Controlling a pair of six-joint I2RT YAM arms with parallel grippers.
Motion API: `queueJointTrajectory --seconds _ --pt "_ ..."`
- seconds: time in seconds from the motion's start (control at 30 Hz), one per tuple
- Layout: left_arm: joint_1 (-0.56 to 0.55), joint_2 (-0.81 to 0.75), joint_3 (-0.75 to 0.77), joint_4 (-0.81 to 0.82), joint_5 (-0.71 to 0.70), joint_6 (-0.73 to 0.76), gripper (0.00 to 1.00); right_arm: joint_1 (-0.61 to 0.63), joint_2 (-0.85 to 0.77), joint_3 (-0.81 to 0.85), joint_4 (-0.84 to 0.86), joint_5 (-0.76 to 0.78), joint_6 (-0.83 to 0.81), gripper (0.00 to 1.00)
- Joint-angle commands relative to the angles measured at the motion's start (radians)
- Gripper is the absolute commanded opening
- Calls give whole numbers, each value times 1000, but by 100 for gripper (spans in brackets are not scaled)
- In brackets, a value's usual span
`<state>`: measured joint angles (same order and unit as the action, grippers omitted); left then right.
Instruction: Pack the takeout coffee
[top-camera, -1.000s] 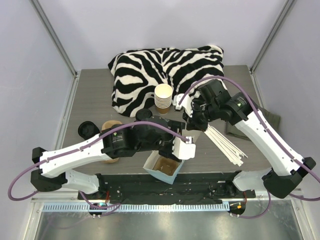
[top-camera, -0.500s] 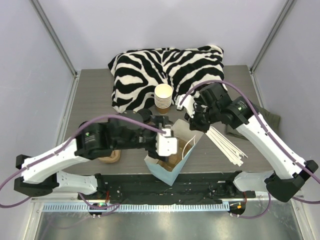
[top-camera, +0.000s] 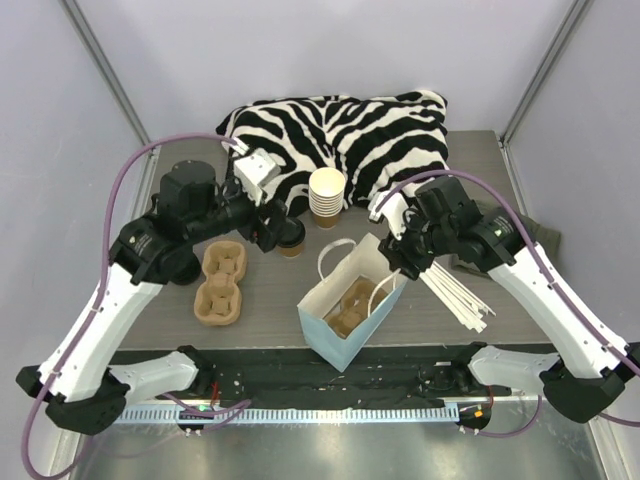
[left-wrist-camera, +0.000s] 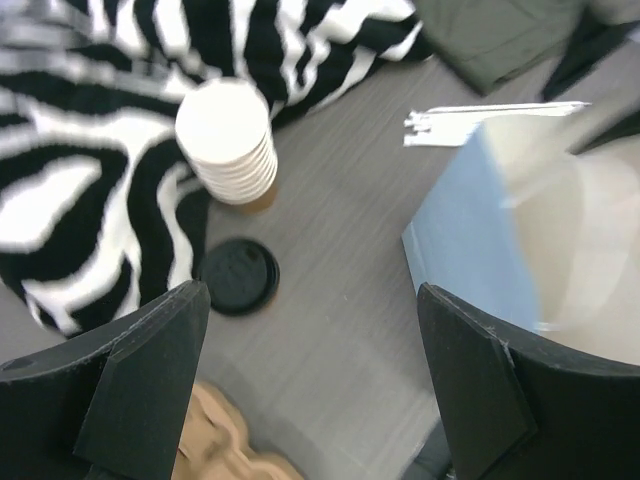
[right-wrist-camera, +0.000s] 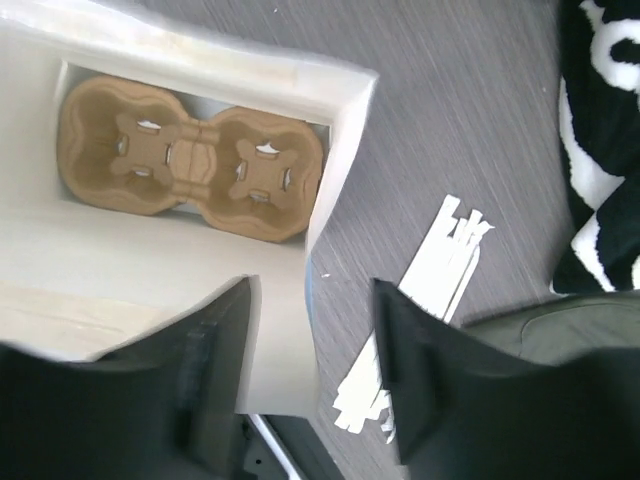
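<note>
Left tool (left-wrist-camera: 312, 295) swung from the one bag (top-camera: 330, 325) to upper left, released well above one coffee (top-camera: 291, 236); I see right tool (right-wrist-camera: 312, 290) released astride its rim, two carriers (top-camera: 220, 285).

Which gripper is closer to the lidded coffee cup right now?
Left. The left gripper hovers well above the takeout coffee, jaws open. The right gripper is farther off, at the rim of the paper bag.

Takeout coffee (top-camera: 291, 236) — upright, black-lidded, on table (top-camera: 270, 292)
</note>
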<state>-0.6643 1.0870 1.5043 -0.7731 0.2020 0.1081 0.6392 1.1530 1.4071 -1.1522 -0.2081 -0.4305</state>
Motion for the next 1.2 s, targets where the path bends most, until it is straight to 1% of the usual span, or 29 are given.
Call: queueJointTrajectory --seconds 0.0,0.03,0.1,0.17,0.2,0.27,0.3,0.43,0.47,0.57,0.6,0.7,0.73,0.87,0.97,1.13,1.17 --pt "170 60 -10 -73 146 -180 91 -4 -53 10 8 -4 6 69" --pt "195 79 -9 -83 213 -185 91 -4 -58 15 6 -10 -2 73" --pt "253 125 8 -130 247 -186 92 -4 -61 29 8 -17 -11 79" --pt "288 149 8 -158 302 -185 93 -4 -52 47 8 -33 -34 82" --pt "325 158 5 -158 327 -191 93 -4 -47 56 11 -37 -45 85" --pt "351 177 -3 -166 379 -185 93 -4 -32 87 17 -40 -76 89" --pt "362 179 -4 -167 384 -176 93 -4 -24 96 23 -40 -91 90" --pt "367 198 -1 -175 392 -151 93 -6 33 165 49 -50 -158 92" --pt "371 203 -1 -179 395 -150 94 -4 45 202 48 -72 -169 92" --pt "394 215 -3 -198 407 -150 94 -4 82 245 36 -129 -247 92" --pt "413 221 -1 -204 425 -150 95 -6 91 247 28 -175 -304 93" --pt "465 257 8 -241 490 -153 96 -1 103 231 28 -247 -413 93" --pt "479 266 10 -250 522 -154 100 0 115 227 34 -258 -433 93" --pt "551 281 -16 -258 603 -171 100 11 158 237 51 -310 -517 93" --pt "580 283 -38 -278 614 -174 100 31 183 242 55 -333 -571 93" --pt "583 260 -72 -265 582 -194 100 63 205 240 34 -372 -619 92" --pt "583 260 -76 -252 571 -203 100 68 209 239 32 -390 -622 90"
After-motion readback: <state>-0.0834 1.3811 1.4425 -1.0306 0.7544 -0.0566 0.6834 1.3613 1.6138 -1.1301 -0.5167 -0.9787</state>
